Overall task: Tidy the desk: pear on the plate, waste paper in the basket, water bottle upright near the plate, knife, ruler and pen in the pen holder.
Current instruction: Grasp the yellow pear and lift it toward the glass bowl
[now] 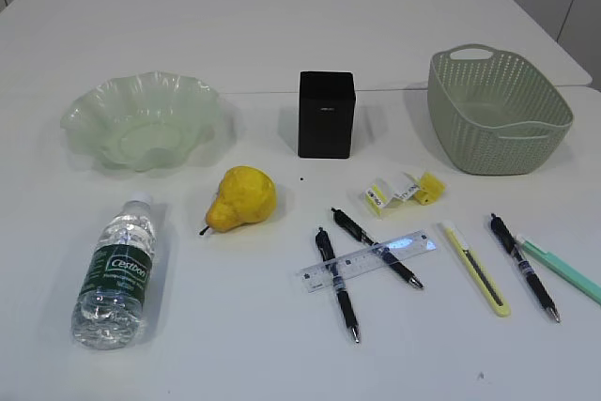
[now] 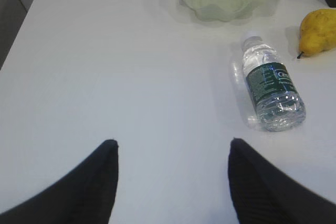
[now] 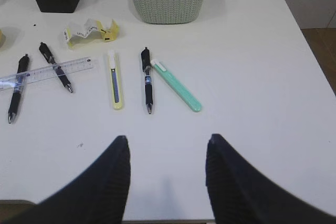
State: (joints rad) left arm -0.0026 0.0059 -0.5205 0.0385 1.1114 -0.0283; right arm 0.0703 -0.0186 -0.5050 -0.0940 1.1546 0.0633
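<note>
On the white desk (image 1: 282,35), the pear (image 1: 242,197) lies in front of the green plate (image 1: 141,82). The water bottle (image 1: 117,274) rests on its side at the front left. Crumpled waste paper (image 1: 404,190) sits between the black pen holder (image 1: 326,115) and the basket (image 1: 479,152). The ruler (image 1: 371,258) lies across two black pens (image 1: 336,284). To its right are the yellow knife (image 1: 476,267), a third black pen (image 1: 524,267) and a mint-green knife (image 1: 563,271). My left gripper (image 2: 172,142) hovers open near the bottle (image 2: 270,90). My right gripper (image 3: 168,137) hovers open before the knives (image 3: 116,80).
The desk's front edge runs just beneath the right gripper's fingers (image 3: 115,182). In the right wrist view the desk's right edge (image 3: 315,66) drops to the floor. Neither arm shows in the exterior view.
</note>
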